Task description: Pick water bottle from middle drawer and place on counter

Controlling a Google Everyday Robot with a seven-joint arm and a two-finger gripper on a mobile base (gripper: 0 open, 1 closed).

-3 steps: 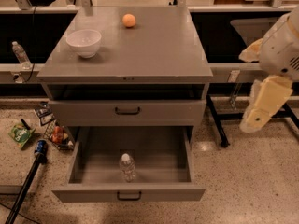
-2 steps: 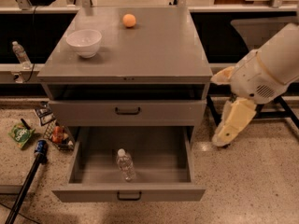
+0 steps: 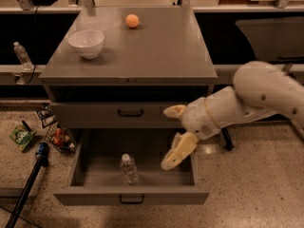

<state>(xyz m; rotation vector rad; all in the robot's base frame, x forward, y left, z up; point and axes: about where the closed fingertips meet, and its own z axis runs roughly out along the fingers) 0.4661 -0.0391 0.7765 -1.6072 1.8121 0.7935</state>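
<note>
The water bottle (image 3: 128,167), clear with a white cap, stands upright on the floor of the pulled-out middle drawer (image 3: 90,175), near its front centre. My gripper (image 3: 165,138) hangs over the drawer's right part, to the right of the bottle and above it, not touching it. Its two cream fingers (image 3: 179,150) are spread wide and empty. The grey counter (image 3: 161,51) tops the cabinet.
A white bowl (image 3: 86,42) and an orange ball (image 3: 132,21) sit on the counter. A shut drawer front (image 3: 130,113) lies above the open one. Another bottle (image 3: 21,55), a green packet (image 3: 21,137), floor clutter (image 3: 59,137) and a blue-handled pole (image 3: 29,182) are on the left.
My arm has swung left and down, from beside the cabinet's right side to over the open drawer's right part. The bottle has not moved.
</note>
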